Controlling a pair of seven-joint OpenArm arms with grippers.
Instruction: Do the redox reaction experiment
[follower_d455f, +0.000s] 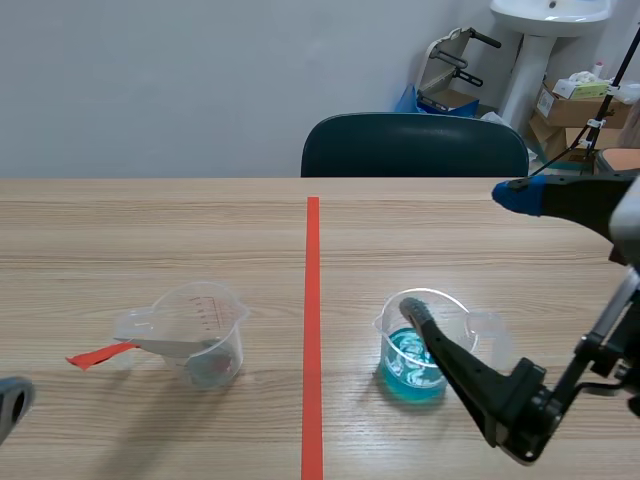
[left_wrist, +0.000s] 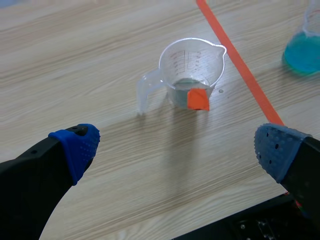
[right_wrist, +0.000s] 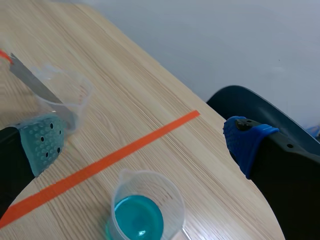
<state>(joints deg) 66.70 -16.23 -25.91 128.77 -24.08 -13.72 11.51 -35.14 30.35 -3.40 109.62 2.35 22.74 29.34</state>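
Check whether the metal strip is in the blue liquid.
No, the metal strip sits in the other cup, away from the blue liquid.

Wide gap between clear cup (follower_d455f: 207, 318) and blue-liquid cup (follower_d455f: 396, 366), strip (follower_d455f: 152, 346) overhanging rim

Crops left pincer (follower_d455f: 10, 405) to what seems a blurred fingertip; hides part of the blue-liquid beaker (follower_d455f: 398, 370) behind a finger (follower_d455f: 450, 355) of the right pincer (follower_d455f: 461, 252).

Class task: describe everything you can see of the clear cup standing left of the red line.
The cup is clear plastic, with a handle, a pouring lip and red measuring marks on its wall. It stands upright on the wooden table, left of the tape line. A grey metal strip with an orange-red end leans in it, sticking out over the rim. Nothing else touches it.
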